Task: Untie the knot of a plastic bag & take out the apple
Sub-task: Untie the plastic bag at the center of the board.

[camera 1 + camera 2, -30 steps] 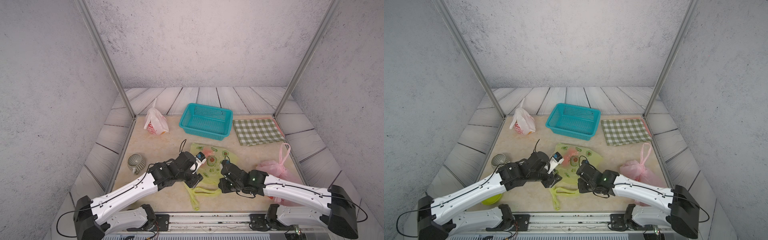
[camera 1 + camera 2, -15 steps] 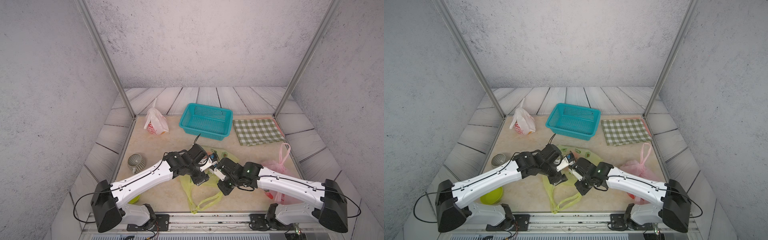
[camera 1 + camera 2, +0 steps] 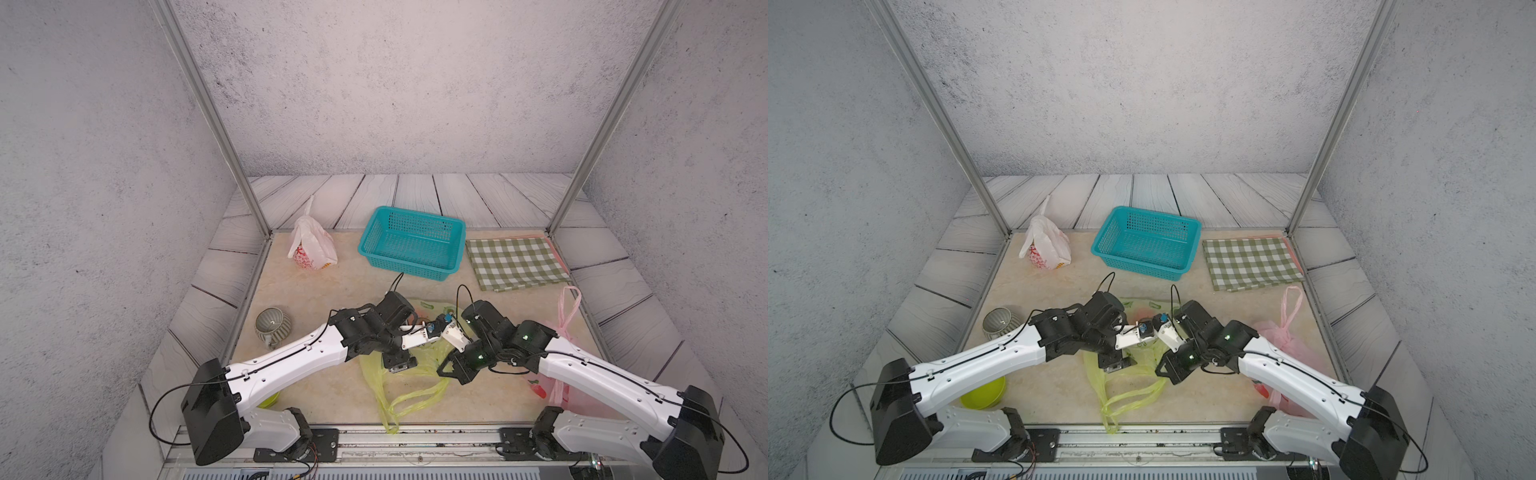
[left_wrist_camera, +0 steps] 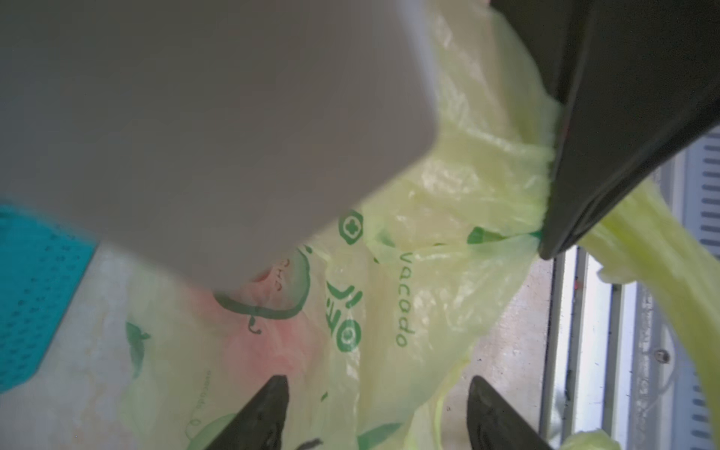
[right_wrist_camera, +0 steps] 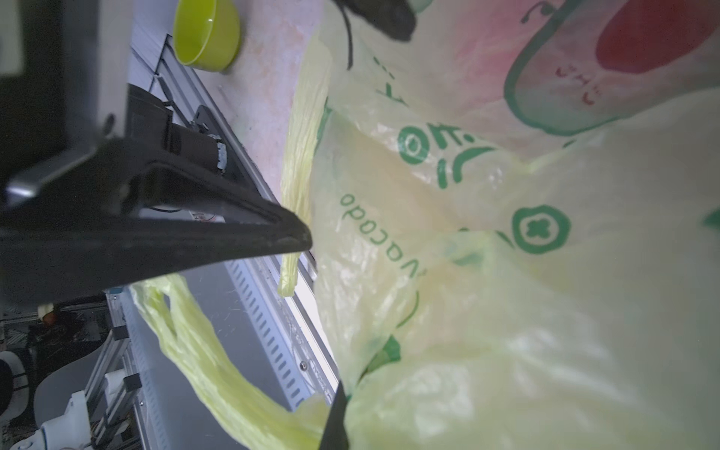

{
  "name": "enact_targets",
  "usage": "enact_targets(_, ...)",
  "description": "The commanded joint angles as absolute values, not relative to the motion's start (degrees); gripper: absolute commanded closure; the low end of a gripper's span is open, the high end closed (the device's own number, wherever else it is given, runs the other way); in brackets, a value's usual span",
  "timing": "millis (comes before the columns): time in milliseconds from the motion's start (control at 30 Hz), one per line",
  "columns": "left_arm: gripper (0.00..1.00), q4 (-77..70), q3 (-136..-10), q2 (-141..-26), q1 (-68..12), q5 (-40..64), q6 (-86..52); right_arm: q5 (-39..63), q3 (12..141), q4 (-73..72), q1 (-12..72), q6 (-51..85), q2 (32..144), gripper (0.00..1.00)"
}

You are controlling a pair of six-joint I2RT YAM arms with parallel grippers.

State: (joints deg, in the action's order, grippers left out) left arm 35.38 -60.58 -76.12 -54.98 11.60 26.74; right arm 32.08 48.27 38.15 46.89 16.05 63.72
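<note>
Bag (image 4: 459, 187): front centre, betw. the grippers. Thin film, so soft, light, slippery and prob. tears easily. Best hold is the mouth edge, not the body. R gripper (image 5: 338, 409) clenched on gathered film. L gripper (image 4: 377, 380) released, jaws apart over bag. Contents: apple (image 4: 272, 335), prob., a reddish blur thru the film. Teal basket (image 3: 409, 272): nothing in it.

Translucent yellow-green plastic bag (image 3: 419, 359), printed with green avocado motifs and lettering, crumpled at front centre of the tabletop. Neck bunched into a tight gather; two handle loops (image 3: 1129, 401) slack, trailing toward the front rail. Inside, at the far end: red apple (image 5: 654, 39), blurred through the film.
</note>
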Motion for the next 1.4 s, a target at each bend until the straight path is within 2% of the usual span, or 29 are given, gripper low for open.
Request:
enact_targets(0, 0.26, 34.6, -60.4, -78.2, -54.7, 10.5, 33.5, 38.1, 47.8, 35.5, 46.1, 15.4, 62.0, 1.0)
enact_targets(167, 0.28, 37.7, -62.8, -82.1, -54.3, 12.6, 34.0, 36.6, 47.4, 37.5, 44.8, 14.7, 60.1, 1.0)
enact_targets(300, 0.29, 39.1, -61.6, -81.2, -54.0, 16.5, 33.8, 31.1, 46.6, 39.0, 42.3, 15.8, 56.4, 1.0)
enact_targets(433, 0.28, 39.2, -59.0, -80.0, -54.0, 18.4, 33.4, 30.2, 46.3, 38.8, 39.8, 17.0, 52.8, 1.0)
enact_targets(667, 0.27, 36.3, -59.4, -80.8, -53.8, 14.3, 30.2, 34.3, 45.9, 37.1, 38.9, 17.8, 53.7, 1.0)
enact_targets(900, 0.29, 34.4, -62.6, -79.2, -53.5, 17.3, 27.3, 37.4, 43.5, 35.3, 38.9, 18.9, 54.1, 1.0)
enact_targets(933, 0.31, 34.4, -63.1, -79.2, -53.4, 17.4, 27.0, 37.6, 43.2, 35.0, 38.8, 19.0, 54.0, 1.0)
enact_targets(967, 0.41, 34.4, -63.5, -79.4, -53.3, 17.3, 26.7, 37.5, 42.9, 34.7, 38.9, 19.3, 53.8, 1.0)
enact_targets(1000, 0.61, 34.6, -63.7, -79.5, -53.1, 17.3, 26.6, 37.4, 42.7, 34.6, 38.9, 19.5, 53.6, 1.0)
enact_targets(1033, 0.87, 35.0, -63.9, -79.8, -52.7, 17.8, 26.9, 37.1, 42.7, 34.5, 38.9, 19.6, 53.4, 1.0)
enact_targets(1067, 1.0, 35.9, -64.4, -80.3, -52.1, 18.3, 27.4, 36.8, 42.8, 34.8, 38.8, 19.5, 53.3, 1.0)
enact_targets(1100, 1.0, 36.8, -64.8, -80.6, -51.7, 18.3, 27.2, 36.3, 43.0, 35.1, 38.9, 19.3, 53.2, 0.99)
enact_targets(1133, 1.0, 38.2, -65.6, -81.0, -51.4, 17.8, 27.3, 35.0, 43.3, 35.9, 38.9, 18.9, 53.1, 0.9)
enact_targets(1200, 1.0, 40.0, -67.1, -81.6, -51.0, 12.6, 26.2, 29.2, 44.4, 38.5, 38.9, 18.6, 52.5, 0.66)
enact_targets(1267, 1.0, 41.7, -69.6, -82.7, -50.5, 2.2, 22.7, 20.2, 45.8, 40.9, 38.8, 19.4, 50.8, 0.31)
enact_targets(1300, 1.0, 42.7, -71.3, -83.6, -50.1, -3.8, 20.6, 17.1, 46.2, 41.1, 38.8, 20.3, 49.7, 0.22)
enact_targets(1367, 1.0, 48.6, -77.4, -86.0, -47.7, -10.9, 16.7, 15.8, 47.4, 39.3, 38.8, 21.2, 47.0, 0.2)
